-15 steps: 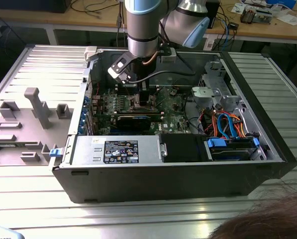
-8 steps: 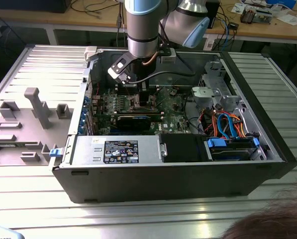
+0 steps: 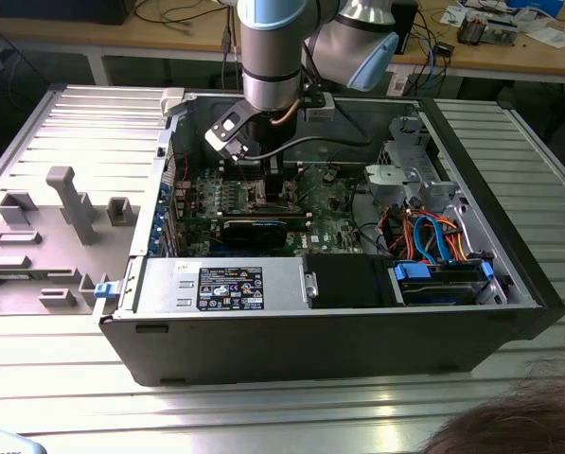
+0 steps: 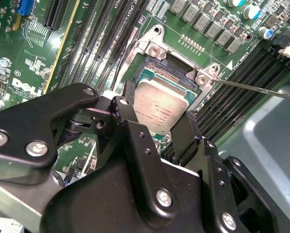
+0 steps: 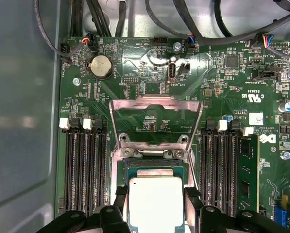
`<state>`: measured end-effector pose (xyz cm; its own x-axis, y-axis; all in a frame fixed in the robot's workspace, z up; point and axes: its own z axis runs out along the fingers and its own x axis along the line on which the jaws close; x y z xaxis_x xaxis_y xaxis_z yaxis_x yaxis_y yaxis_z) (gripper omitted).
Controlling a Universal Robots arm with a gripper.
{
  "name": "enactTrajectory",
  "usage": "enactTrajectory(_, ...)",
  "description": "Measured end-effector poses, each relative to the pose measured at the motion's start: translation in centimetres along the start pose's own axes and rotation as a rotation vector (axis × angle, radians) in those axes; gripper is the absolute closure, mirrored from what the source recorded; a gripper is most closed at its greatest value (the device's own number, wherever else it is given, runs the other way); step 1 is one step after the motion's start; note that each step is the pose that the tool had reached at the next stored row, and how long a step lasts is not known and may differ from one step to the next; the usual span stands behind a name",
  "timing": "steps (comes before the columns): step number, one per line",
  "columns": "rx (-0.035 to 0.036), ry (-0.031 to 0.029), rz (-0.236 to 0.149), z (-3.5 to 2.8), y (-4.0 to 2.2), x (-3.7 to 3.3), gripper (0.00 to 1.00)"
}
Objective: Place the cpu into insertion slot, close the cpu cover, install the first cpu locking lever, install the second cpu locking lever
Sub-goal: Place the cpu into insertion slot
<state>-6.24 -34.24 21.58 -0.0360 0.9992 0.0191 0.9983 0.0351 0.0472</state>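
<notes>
My gripper [image 4: 154, 121] is down inside the open computer case [image 3: 509, 284], over the green motherboard [image 5: 222, 82]. It is shut on the cpu [image 5: 156, 196], a silvery square chip pinched between the black fingers [image 4: 123, 111] on two opposite edges. The cpu sits right at the insertion slot [image 5: 156, 167], whose dark socket shows past the chip's far edge; I cannot tell whether it is seated. The cpu cover [image 5: 156, 104] stands flipped up, away from the socket. A thin locking lever [image 4: 254, 89] sticks out beside the socket.
Black memory slots [image 5: 84, 170] flank the socket on both sides, with a green memory module [image 5: 249, 170] in one. Cables [image 3: 433, 236] and a drive bay fill the exterior view's right of the case. A grey fixture tray [image 3: 64, 218] lies outside at the exterior view's left.
</notes>
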Motion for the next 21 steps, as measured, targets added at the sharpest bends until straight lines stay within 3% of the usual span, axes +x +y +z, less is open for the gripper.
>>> enactTrajectory(16,0.0000,-0.0003,0.001,0.62,-0.08,0.05,0.46)
enactTrajectory(21,-0.0004,-0.0015,0.021,0.97,0.01,0.04,0.46)
